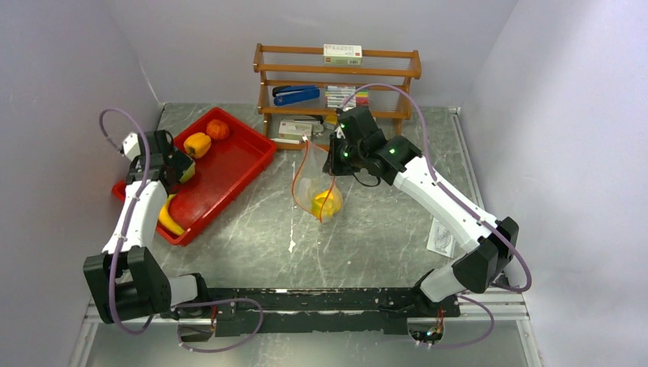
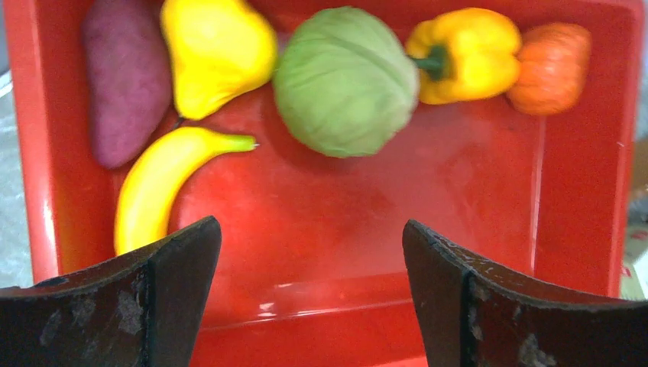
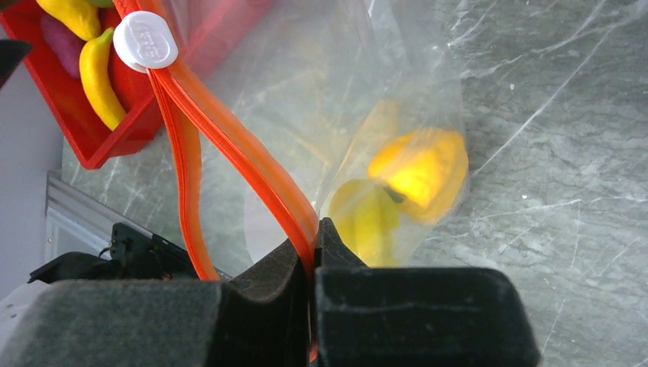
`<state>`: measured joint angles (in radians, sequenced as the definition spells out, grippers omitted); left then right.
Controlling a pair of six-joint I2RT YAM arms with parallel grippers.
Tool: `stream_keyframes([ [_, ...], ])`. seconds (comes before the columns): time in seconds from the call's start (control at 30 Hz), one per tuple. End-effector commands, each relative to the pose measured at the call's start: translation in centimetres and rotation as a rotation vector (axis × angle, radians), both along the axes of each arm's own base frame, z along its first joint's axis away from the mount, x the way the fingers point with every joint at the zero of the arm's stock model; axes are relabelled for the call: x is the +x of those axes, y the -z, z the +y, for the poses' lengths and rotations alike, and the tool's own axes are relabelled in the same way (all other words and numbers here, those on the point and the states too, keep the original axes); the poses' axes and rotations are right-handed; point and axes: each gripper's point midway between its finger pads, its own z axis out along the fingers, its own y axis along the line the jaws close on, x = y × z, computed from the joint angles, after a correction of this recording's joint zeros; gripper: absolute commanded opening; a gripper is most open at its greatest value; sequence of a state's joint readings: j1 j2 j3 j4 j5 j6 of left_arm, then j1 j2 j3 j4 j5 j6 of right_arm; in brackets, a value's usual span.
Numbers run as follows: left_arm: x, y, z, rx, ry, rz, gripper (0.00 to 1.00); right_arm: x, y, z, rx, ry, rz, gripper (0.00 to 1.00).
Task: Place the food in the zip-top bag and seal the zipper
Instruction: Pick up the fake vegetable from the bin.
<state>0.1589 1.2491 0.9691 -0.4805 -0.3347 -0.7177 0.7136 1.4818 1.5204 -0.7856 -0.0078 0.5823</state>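
One zipper [image 3: 237,149], white slider [image 3: 145,40], lettering unreadable

No legible text; zipper slider [image 3: 145,40] embossing unreadable.

Lab booth; plain walls [image 1: 550,61]; marble-look tabletop [image 1: 367,245]

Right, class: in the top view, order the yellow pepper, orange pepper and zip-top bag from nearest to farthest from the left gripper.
1. The yellow pepper, in the red tray beside the left gripper.
2. The orange pepper, at the tray's far end.
3. The zip-top bag, mid-table, held by the right gripper.
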Motion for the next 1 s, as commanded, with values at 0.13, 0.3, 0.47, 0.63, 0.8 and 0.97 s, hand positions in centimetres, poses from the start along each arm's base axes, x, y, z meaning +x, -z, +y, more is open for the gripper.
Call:
stream_keyframes([
  [0.13, -3.3, 4.8, 3.2, -0.238, -0.424, 0.002, 0.70, 0.2, -1.2, 0.1, 0.006, -0.005, -0.028, 0.00],
  [0.3, 0.9, 3.4, 4.2, -0.184, -0.301, -0.118, 0.75, 0.1, -1.4, 0.4, 0.020, -0.012, -0.020, 0.00],
  [0.47, 3.5, 2.5, 6.6, -0.021, -0.184, 0.026, 0.93, 0.0, -1.6, 0.1, 0.008, -0.004, -0.025, 0.00],
  [0.63, 6.3, 4.6, 5.9, -0.013, 0.034, 0.154, 0.99, 0.1, -1.8, 0.2, 0.006, -0.007, -0.026, 0.00],
  [0.8, 7.3, 6.3, 4.9, -0.057, 0.116, 0.141, 0.99, 0.2, -2.4, 0.4, 0.015, -0.008, -0.035, 0.00],
  [0.97, 7.1, 7.3, 4.9, -0.076, 0.117, 0.151, 0.99, 0.0, -2.5, 0.3, 0.024, -0.004, -0.039, 0.00],
])
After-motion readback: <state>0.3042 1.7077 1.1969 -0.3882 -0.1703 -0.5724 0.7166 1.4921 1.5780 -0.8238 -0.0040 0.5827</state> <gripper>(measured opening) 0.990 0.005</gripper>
